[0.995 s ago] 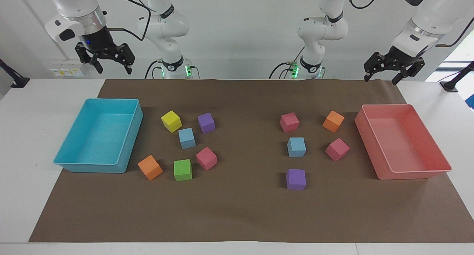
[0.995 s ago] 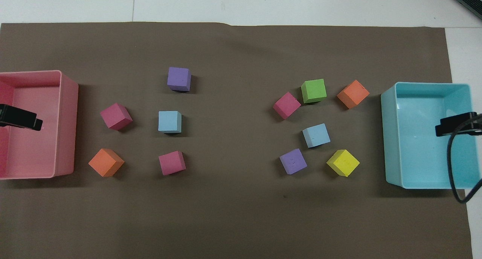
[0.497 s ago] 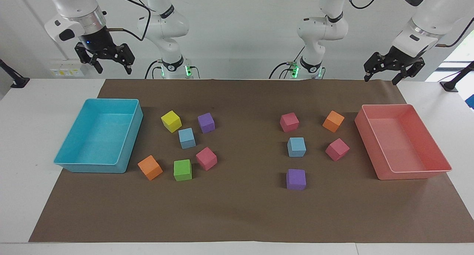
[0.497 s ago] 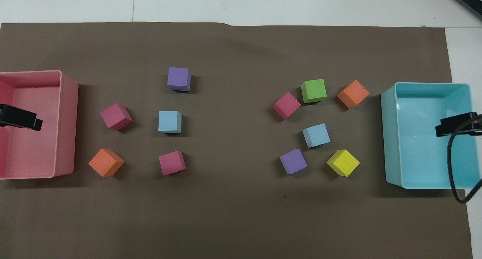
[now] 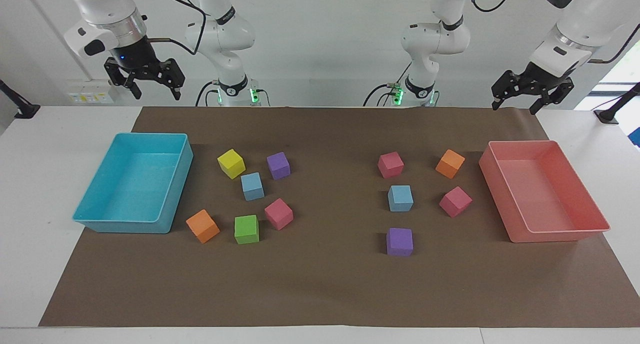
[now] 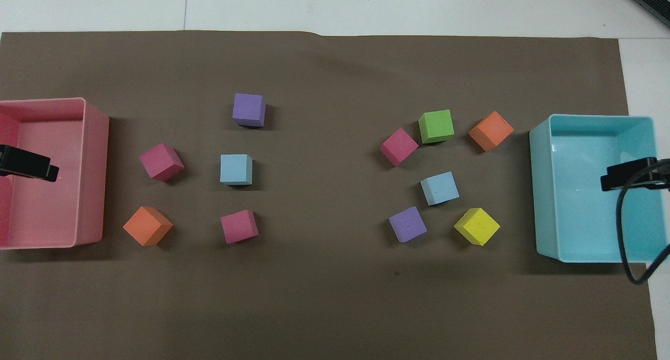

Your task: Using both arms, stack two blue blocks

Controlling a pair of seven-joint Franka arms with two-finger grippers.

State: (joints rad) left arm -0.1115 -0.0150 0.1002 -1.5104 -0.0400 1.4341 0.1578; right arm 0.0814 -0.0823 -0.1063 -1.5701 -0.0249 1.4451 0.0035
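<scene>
Both blue blocks [image 5: 252, 186] [image 5: 400, 198] sit apart mid-mat, one toward each arm's end, each well below its nearer gripper, left gripper [image 5: 517, 102] and right gripper [image 5: 153, 86], which hang raised, empty, fingers spread.

I see two sky-blue foam blocks, one [image 5: 252, 186] near the turquoise tray [image 5: 176, 194], the other [image 5: 400, 198] well apart, both flat, unstacked.

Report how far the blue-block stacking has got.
Done: nothing; both blue blocks lie apart on the brown mat. In hand: nothing; the left gripper and right gripper hang open and empty, raised. Left: pick up, carry and stack.
</scene>
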